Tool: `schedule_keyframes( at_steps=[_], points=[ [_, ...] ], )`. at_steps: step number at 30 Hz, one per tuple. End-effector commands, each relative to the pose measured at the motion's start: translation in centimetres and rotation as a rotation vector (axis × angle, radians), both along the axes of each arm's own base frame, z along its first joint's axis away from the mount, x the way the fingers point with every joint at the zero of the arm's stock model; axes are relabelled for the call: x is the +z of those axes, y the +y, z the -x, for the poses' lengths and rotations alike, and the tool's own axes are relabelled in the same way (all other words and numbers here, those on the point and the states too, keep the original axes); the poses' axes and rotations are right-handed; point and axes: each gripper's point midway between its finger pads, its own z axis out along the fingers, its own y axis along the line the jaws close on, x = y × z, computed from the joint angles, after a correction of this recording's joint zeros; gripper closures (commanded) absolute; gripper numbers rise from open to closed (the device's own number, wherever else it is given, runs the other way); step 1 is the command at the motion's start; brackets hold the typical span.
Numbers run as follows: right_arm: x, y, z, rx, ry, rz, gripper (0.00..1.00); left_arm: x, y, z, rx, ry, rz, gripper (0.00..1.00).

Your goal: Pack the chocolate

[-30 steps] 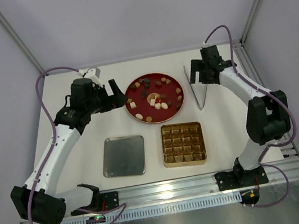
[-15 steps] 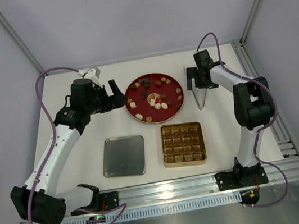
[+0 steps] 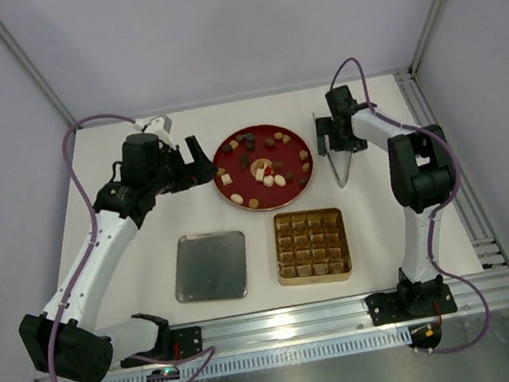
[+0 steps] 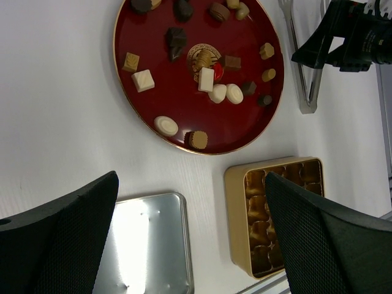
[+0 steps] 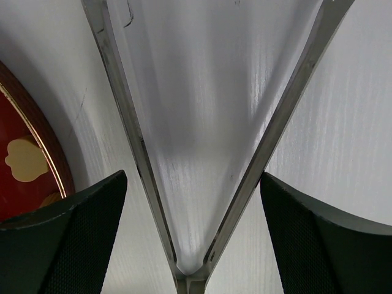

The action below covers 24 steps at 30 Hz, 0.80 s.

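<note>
My right jaws hang wide over the tongs [image 3: 342, 175] toward the desk's far right corner. One sits each side of the two steel arms near the joined end, touching neither, holding nothing. Main risk as I see it: the tongs lie flat & thin on the desk, so too shallow and I pinch air, too deep and I scrape the desk. If I close off-centre, one side hits first and the tongs pivot, prob. into the rim of the red plate [image 4: 184, 107] just beside them. Squeezing both arms together also loads the spring, so they could pop out, or I end up w/ shut tongs that can't pick. All the chocolate [image 4: 207, 78] is on that plate, mid-desk toward the far edge. I can make out none in the gridded tin [image 4: 234, 214] by the near edge, silver lid [image 4: 150, 245] to its left. Left jaws also wide & empty, hovering off the plate's left side; a careless reach there could shove the plate & scatter pieces. Small smooth pieces = easy to flick or crush w/ steel tips.
</note>
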Motion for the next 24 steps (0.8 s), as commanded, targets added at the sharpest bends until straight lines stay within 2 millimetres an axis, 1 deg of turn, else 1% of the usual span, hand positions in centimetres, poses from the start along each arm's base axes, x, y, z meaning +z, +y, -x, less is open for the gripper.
schedule_keyframes(
  at_steps=[1, 11, 13, 18, 21, 24],
  points=[
    [0.8, 0.5, -0.8, 0.022, -0.021, -0.012, 0.11, 0.3, 0.2, -0.6, 0.0, -0.017, -0.012, 0.0],
    [-0.4, 0.9, -0.6, 0.019, 0.002, -0.029, 0.13, -0.5, 0.1, -0.6, -0.001, -0.001, -0.02, 0.0],
    [-0.5, 0.8, -0.5, 0.012, 0.008, -0.025, 0.15, -0.4, 0.1, -0.6, -0.002, 0.0, -0.018, 0.0],
    [-0.7, 0.6, -0.4, -0.006, 0.011, -0.023, 0.15, -0.8, 0.0, -0.6, -0.004, 0.009, -0.019, 0.0],
    [-1.2, 0.5, -0.2, -0.014, 0.034, -0.021, 0.18, -0.9, -0.1, -0.7, -0.007, 0.015, -0.018, 0.0],
    [-1.6, 0.3, 0.2, -0.021, 0.042, -0.006, 0.19, -1.0, -0.1, -0.7, -0.009, 0.016, -0.016, 0.0]
  ],
)
